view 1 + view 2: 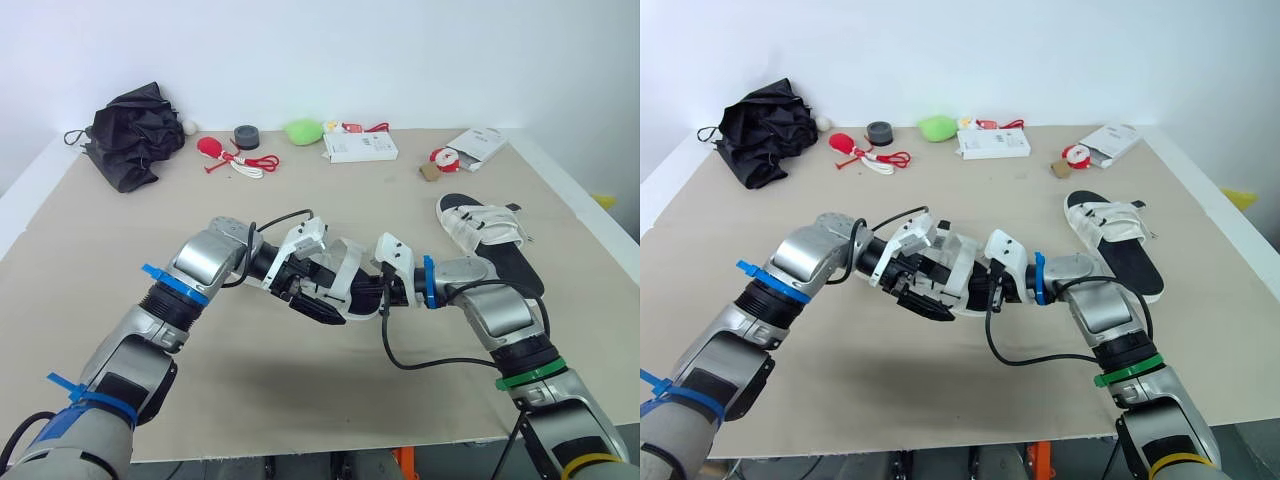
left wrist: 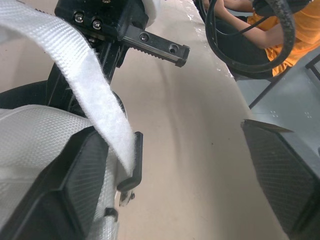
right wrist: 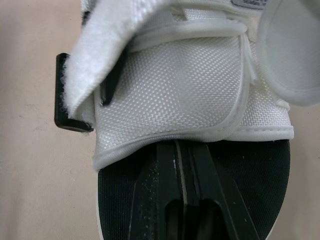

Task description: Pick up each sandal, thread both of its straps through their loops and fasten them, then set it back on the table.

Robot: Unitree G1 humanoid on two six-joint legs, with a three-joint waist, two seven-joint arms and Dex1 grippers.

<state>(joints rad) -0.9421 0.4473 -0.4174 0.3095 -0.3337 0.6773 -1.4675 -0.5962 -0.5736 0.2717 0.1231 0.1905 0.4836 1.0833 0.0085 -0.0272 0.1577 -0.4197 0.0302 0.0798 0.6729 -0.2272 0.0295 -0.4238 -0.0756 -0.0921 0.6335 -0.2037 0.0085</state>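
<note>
black cloth (image 1: 130,135), bundled up like a folded umbrella, sits at the far left corner of the table (image 1: 120,260). along the back edge come a red toy with a white cord (image 1: 232,158), a grey roll of tape (image 1: 246,135) and a green lump (image 1: 302,131). nearer the front, in the middle, the left gripper (image 1: 318,303) reaches in from the left with its fingers (image 2: 75,190) spread wide. they grip nothing, though a white strap (image 2: 85,85) of the sandal (image 1: 345,280) lies draped over one of them and runs down to a black loop (image 2: 132,165) at the sandal's side. the sandal is held down on the table by the right gripper, white upper over a black sole. from the right, the right gripper (image 3: 180,165) has its fingers pressed together on the black sole, their tips tucked under the white upper. at the back edge lie a white box (image 1: 360,147), a small red and white thing (image 1: 445,156) and a white packet (image 1: 478,146). the second sandal (image 1: 490,240) lies flat on the table at the right, apart from the held one.
</note>
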